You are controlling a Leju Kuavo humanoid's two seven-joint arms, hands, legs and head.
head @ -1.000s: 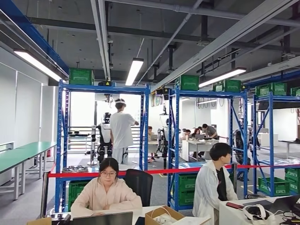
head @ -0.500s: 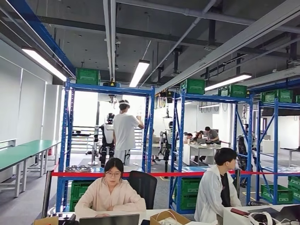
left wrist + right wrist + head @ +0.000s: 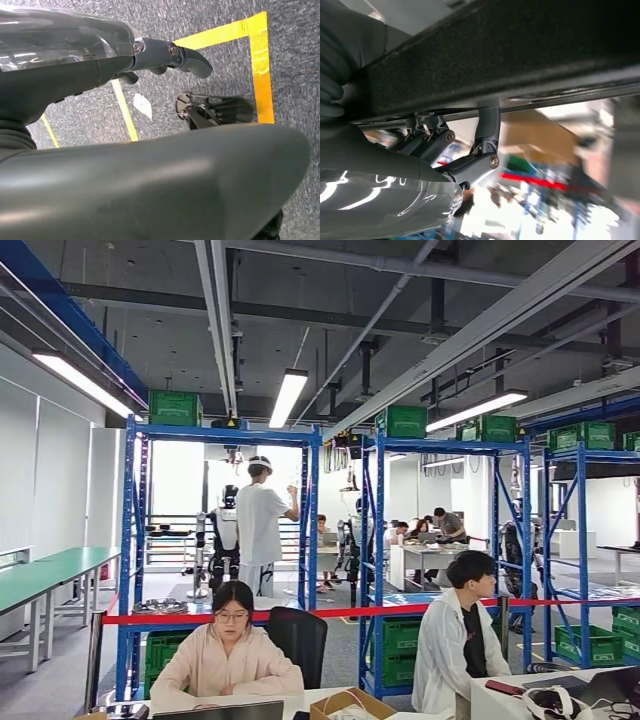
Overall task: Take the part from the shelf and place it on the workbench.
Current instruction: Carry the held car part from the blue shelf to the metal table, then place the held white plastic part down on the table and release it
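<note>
Right hand (image 3: pixel 444 150): fingers hooked up against a dark flat part (image 3: pixel 508 55) above them, gripping it. Left hand (image 3: pixel 166 55): fingers loosely extended, holding nothing, over grey carpet with yellow tape (image 3: pixel 260 60). Head view shows blue shelving (image 3: pixel 219 540) well ahead.

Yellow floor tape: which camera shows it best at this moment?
Left wrist view: the yellow tape makes a clear corner on grey carpet beyond the left robot hand. The head view faces blue shelves and people; the right wrist view faces a dark slab.
</note>
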